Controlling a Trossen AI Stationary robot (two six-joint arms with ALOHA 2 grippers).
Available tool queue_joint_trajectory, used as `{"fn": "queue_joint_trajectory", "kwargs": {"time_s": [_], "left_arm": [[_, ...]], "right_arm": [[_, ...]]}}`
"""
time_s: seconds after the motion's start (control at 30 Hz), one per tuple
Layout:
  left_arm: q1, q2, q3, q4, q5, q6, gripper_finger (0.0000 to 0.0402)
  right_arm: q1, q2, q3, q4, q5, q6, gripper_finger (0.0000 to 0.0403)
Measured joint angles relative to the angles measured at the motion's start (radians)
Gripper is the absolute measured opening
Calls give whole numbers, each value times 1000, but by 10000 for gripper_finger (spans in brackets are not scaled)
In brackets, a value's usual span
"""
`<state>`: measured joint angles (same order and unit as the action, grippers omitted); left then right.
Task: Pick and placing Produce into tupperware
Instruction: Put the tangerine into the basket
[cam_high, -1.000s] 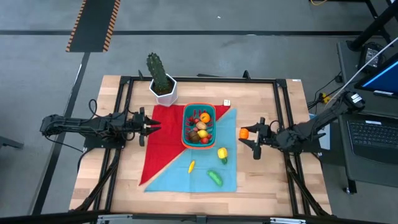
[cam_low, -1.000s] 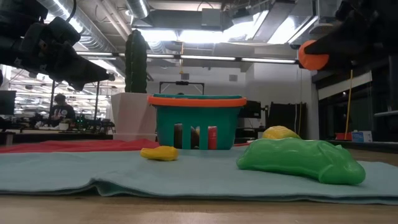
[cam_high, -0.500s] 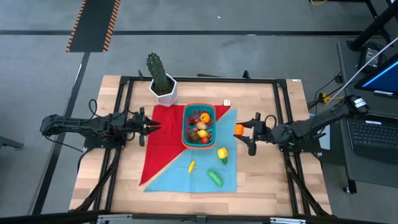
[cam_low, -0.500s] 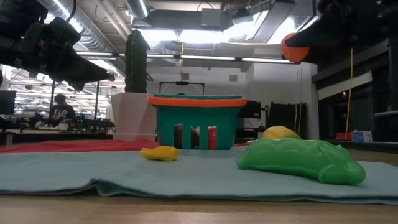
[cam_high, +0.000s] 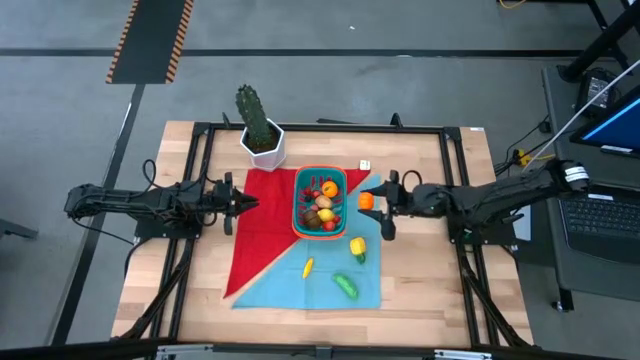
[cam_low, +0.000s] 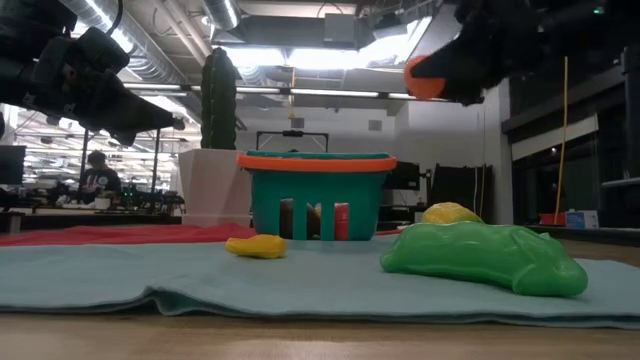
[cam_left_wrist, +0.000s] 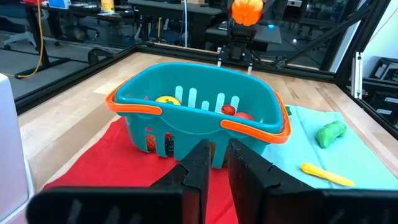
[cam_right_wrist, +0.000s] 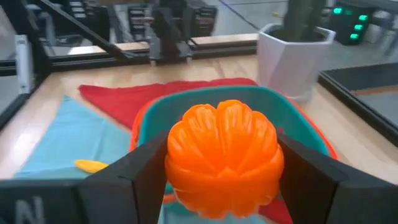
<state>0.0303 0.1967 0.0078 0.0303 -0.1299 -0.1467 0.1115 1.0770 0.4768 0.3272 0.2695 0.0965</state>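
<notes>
The teal tupperware (cam_high: 298, 205) with an orange-red rim (cam_left_wrist: 249, 127) stands on a red and teal cloth (cam_high: 260, 250) and holds several produce pieces. My right gripper (cam_high: 372, 202) hovers just right of it, shut on an orange segmented produce piece (cam_right_wrist: 224, 158). That piece also shows high up in the low view (cam_low: 425, 78). A yellow piece (cam_high: 357, 246), a small yellow one (cam_high: 308, 267) and a green one (cam_high: 346, 286) lie on the teal cloth. My left gripper (cam_left_wrist: 219, 165) waits left of the tupperware, fingers together, holding nothing. My right gripper pinches the orange piece by its two opposite sides (cam_right_wrist: 177, 165) between its two fingers (cam_right_wrist: 134, 180). The fingers come nearly level from the table's right, tipped slightly down. The piece is lifted clear, above the cloth beside the tupperware's right rim.
A cactus in a white pot (cam_high: 262, 140) stands at the far edge, behind the tupperware's left. A black frame rail (cam_high: 320, 127) runs around the wooden table. A small white item (cam_high: 366, 165) lies just beyond the tupperware's far right corner.
My right gripper has moved toward the table's left, toward the tupperware, rising a little and rolling slightly. It carries the orange piece, which stays clear of the table and now sits close to the tupperware's right rim.
</notes>
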Motion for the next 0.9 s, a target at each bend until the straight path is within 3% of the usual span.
{"fn": "queue_joint_trajectory", "kwargs": {"time_s": [0.6,0.9], "left_arm": [[0,0,0,0,0,0,19],[0,0,0,0,0,-3,6]], "right_arm": [[-154,338,270,20,-291,-124,248],[-194,460,391,12,-370,-156,248]]}}
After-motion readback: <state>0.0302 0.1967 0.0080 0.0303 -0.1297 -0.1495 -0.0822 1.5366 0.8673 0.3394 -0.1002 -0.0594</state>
